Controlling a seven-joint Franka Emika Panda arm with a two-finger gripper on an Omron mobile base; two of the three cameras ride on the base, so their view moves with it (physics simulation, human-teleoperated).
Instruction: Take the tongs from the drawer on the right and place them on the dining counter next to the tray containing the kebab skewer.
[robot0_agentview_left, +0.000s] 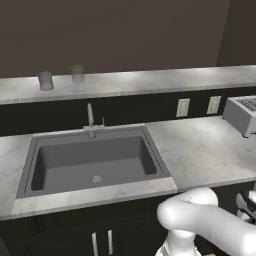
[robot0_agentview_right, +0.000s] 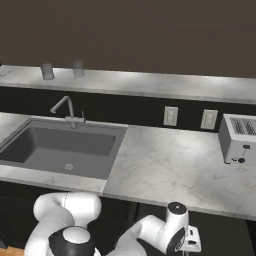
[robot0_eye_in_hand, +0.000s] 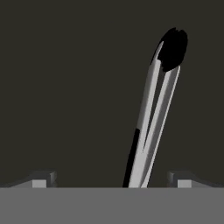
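The tongs (robot0_eye_in_hand: 146, 109) lie on the dark floor of the drawer (robot0_eye_in_hand: 65, 87): two slim silvery arms that spread apart toward a black end farther from the hand. My gripper (robot0_eye_in_hand: 113, 179) hovers over them, open wide. Its left fingertip (robot0_eye_in_hand: 43, 178) is well clear of the tongs, and the near end of the tongs sits between the two tips, closer to the right one. My arm (robot0_agentview_right: 160, 232) reaches down below the worktop edge at the right. The dining counter (robot0_agentview_left: 150, 80) runs along the back, raised above the worktop. The tray and the kebab skewer are out of view.
A grey sink (robot0_agentview_left: 30, 165) with a faucet (robot0_agentview_left: 90, 120) is set in the marble worktop (robot0_agentview_right: 170, 165). A toaster (robot0_agentview_right: 239, 139) stands at the right. Two grey cups (robot0_agentview_left: 46, 80) sit on the dining counter's left end. Two wall outlets (robot0_agentview_right: 170, 116) are behind the worktop.
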